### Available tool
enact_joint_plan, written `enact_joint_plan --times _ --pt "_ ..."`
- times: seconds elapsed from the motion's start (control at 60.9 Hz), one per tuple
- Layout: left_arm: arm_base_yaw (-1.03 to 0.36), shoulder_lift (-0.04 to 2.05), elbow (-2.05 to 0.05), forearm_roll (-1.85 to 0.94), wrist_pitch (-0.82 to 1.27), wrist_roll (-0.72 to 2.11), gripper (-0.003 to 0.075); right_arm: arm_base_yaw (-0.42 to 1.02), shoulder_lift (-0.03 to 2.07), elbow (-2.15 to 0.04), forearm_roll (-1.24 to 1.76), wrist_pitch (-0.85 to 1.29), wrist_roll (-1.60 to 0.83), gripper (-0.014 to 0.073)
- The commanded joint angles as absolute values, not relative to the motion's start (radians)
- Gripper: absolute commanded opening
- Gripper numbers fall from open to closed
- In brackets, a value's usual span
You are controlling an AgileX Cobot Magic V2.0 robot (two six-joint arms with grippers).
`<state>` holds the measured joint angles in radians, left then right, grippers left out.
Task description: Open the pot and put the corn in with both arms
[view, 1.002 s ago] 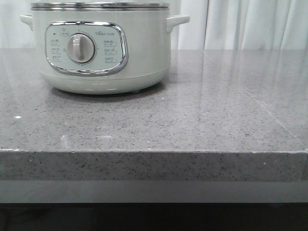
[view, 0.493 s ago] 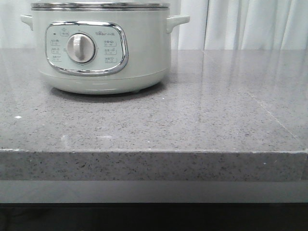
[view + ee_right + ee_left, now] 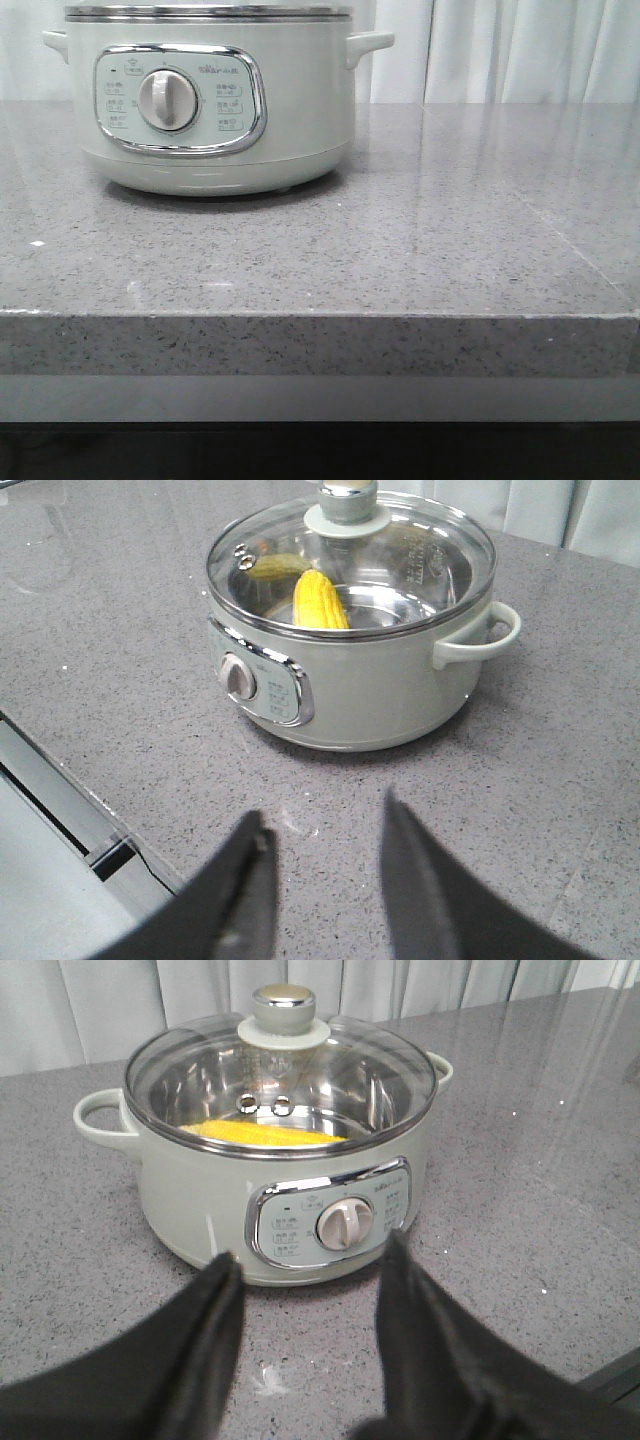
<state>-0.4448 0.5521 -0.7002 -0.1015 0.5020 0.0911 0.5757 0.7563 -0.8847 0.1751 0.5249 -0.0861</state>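
The pale-green pot (image 3: 210,110) stands at the back left of the grey counter; its top is cut off in the front view. Both wrist views show the pot (image 3: 285,1175) (image 3: 360,650) closed by a glass lid (image 3: 280,1080) (image 3: 350,565) with a round knob (image 3: 283,1002). The yellow corn (image 3: 318,600) (image 3: 262,1134) lies inside, seen through the glass. My left gripper (image 3: 312,1260) is open over bare counter just in front of the control panel, holding nothing. My right gripper (image 3: 322,820) is open and empty, over the counter short of the pot.
The grey stone counter (image 3: 400,250) ends in a front edge (image 3: 320,315). White curtains (image 3: 520,50) hang behind. In the right wrist view the counter edge and a gap with a cable (image 3: 100,860) lie close to my right fingers.
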Motion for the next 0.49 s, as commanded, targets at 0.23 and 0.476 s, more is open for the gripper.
enact_joint_plan --times 0.23,0.476 --pt "-0.449 0.554 -0.728 -0.11 0.411 0.091 -0.002 0.573 0.752 -0.908 0.182 0.45 -0.094 -0.0067" --pt "-0.449 0.554 -0.728 -0.11 0.411 0.091 -0.002 0.573 0.752 -0.908 0.182 0.45 -0.094 -0.0067"
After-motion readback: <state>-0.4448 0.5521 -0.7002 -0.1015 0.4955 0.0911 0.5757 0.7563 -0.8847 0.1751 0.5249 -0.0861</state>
